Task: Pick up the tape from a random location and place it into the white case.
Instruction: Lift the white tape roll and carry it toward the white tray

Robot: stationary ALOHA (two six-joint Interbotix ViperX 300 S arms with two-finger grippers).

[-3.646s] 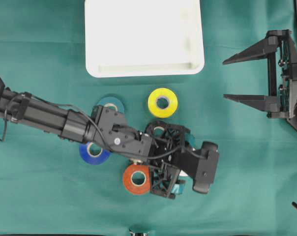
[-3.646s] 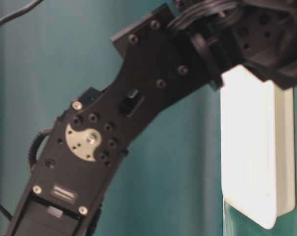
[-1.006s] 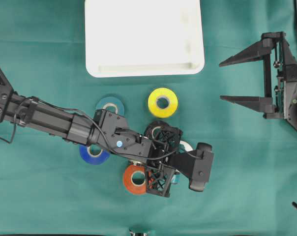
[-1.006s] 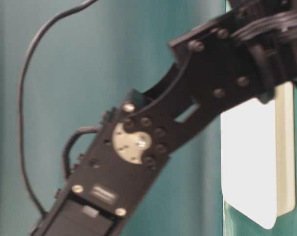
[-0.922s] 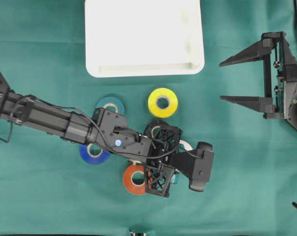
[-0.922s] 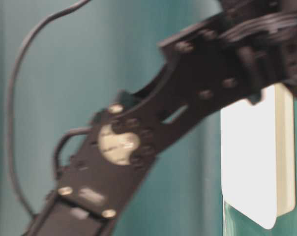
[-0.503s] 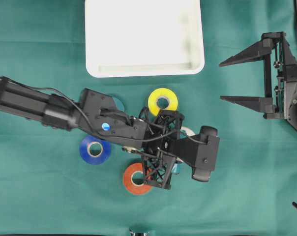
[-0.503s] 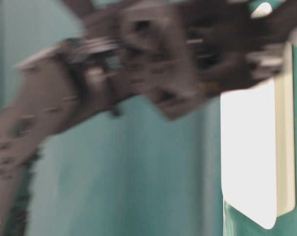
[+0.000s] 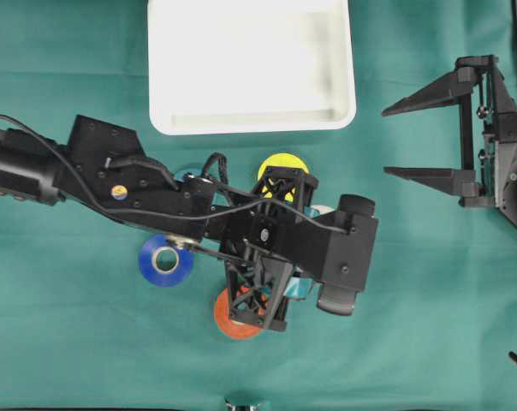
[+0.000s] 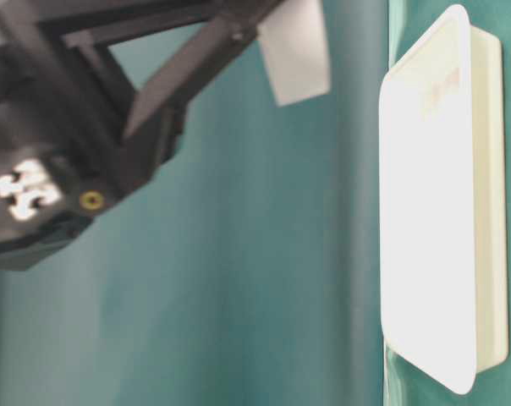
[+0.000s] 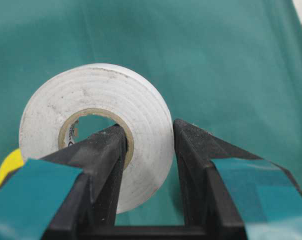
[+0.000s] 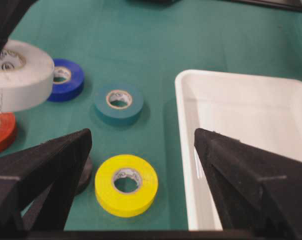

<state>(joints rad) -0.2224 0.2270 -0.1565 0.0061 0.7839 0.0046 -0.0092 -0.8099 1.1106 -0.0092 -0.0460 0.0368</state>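
My left gripper (image 11: 148,145) is shut on a white tape roll (image 11: 96,130), with one finger through its core and the other on its outer face. The roll hangs clear above the green cloth; the right wrist view shows the white tape (image 12: 18,75) raised at its left edge. In the overhead view the left wrist (image 9: 276,248) covers the roll except for a white sliver (image 9: 323,209). The white case (image 9: 250,64) lies empty at the top centre, beyond the wrist. My right gripper (image 9: 391,139) stands open and empty at the right, away from the tapes.
Other rolls lie on the cloth below the case: yellow (image 9: 280,163), blue (image 9: 165,259), red (image 9: 228,318) and teal (image 12: 119,102), the last three partly under the left arm. A dark roll (image 12: 83,175) sits beside the yellow one (image 12: 126,185).
The left arm has risen off the cloth with the white tape in its jaws and shifted slightly toward the case. The right arm has not moved.
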